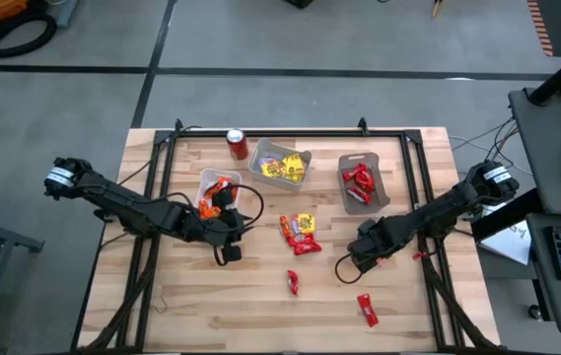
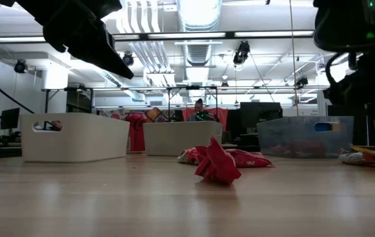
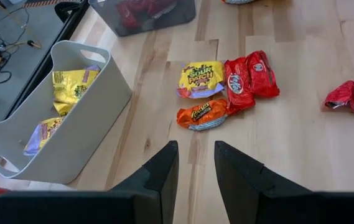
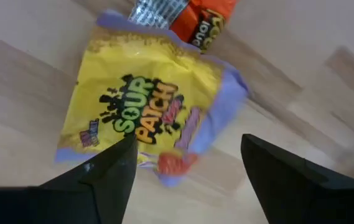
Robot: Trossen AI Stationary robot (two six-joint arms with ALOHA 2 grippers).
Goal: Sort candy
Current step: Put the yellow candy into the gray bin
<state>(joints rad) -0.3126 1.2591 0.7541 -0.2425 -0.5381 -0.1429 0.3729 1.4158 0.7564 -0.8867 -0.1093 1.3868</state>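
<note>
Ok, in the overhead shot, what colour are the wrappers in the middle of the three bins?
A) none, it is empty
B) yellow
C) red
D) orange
B: the middle bin holds yellow Sour Patch packets, while the red packets lie in the grey bin on the right arm's side.

Yellow-and-purple Sour Patch packet (image 4: 145,106); orange Reese's packet (image 3: 203,115); red wrappers (image 3: 249,78); white bin (image 3: 71,118)

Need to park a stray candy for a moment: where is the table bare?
Bare wood lies along the near edge left of the lone red candy, and at the far right beyond the grey bin. It is crowded mid-table, around the candy cluster and three bins.
</note>
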